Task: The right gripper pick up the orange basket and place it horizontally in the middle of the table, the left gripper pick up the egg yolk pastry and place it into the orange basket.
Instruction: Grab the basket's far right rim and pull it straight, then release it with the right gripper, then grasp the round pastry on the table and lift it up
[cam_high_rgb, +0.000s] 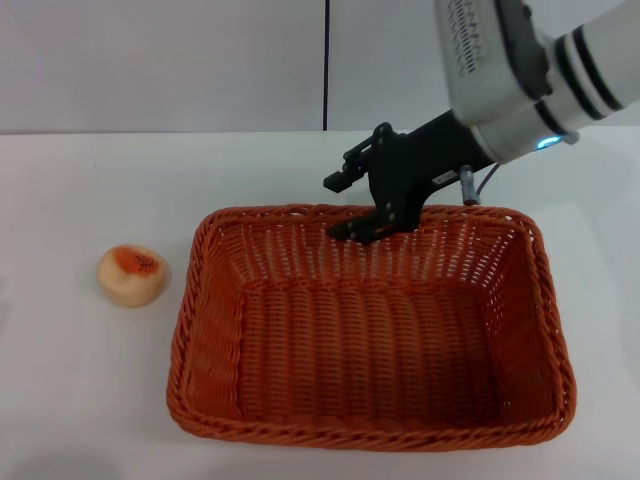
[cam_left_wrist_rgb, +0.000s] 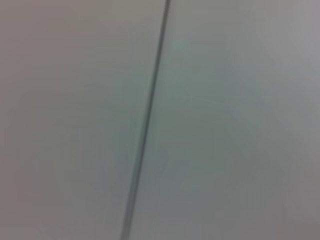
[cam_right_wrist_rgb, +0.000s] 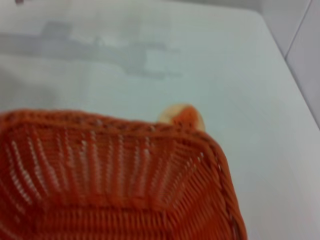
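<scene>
At the upper centre of the head view, the right gripper (cam_high_rgb: 350, 205) is straddling the far rim of the orange basket (cam_high_rgb: 370, 330) with its jaws apart around it, while the egg yolk pastry (cam_high_rgb: 132, 274) is lying on the table (cam_high_rgb: 80, 190) at left.

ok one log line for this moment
right end effector: at far rim of orange basket, fingers astride it | egg yolk pastry: on table, outside basket | left end effector: unseen

This looks like a robot test lab rather than a home: a plain white table (cam_high_rgb: 80, 400) stands against bare pale wall panels (cam_high_rgb: 160, 60) split by a dark vertical seam (cam_high_rgb: 326, 60), with no furnishings visible.
</scene>
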